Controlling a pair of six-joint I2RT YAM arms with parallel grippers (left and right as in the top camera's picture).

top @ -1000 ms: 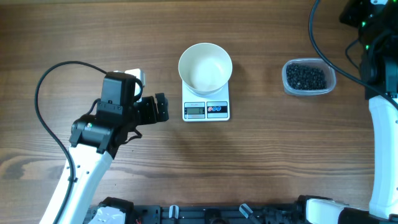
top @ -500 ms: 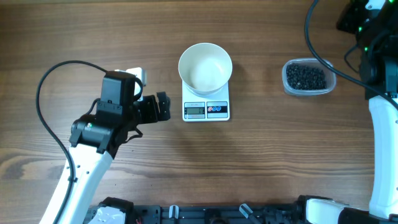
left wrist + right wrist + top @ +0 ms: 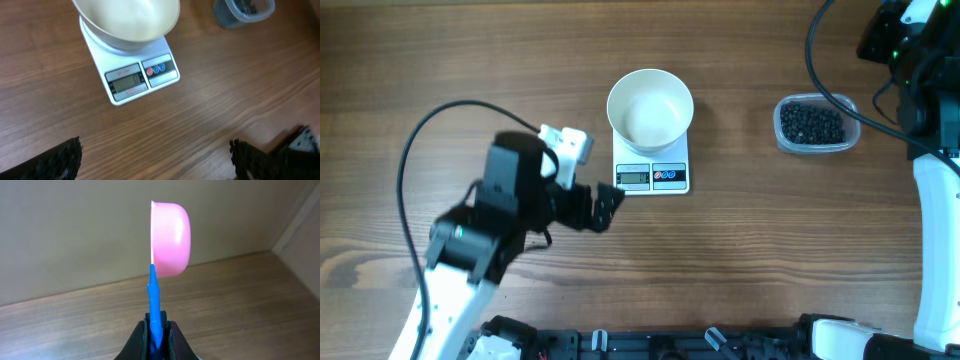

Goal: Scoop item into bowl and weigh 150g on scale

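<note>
While left jaws gape wide near scale (image 3: 652, 177), right jaws clamp pink scoop (image 3: 170, 235) handle.

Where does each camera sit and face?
Overhead: above the wooden table, looking straight down; both arms show.
Left wrist: angled down at round white bowl on flat white scale; open left gripper's fingertips at bottom corners.
Right wrist: level, facing a wall; shut right gripper pinches pink scoop's blue handle.
Shared: overhead and left wrist both show bowl and scale.
</note>
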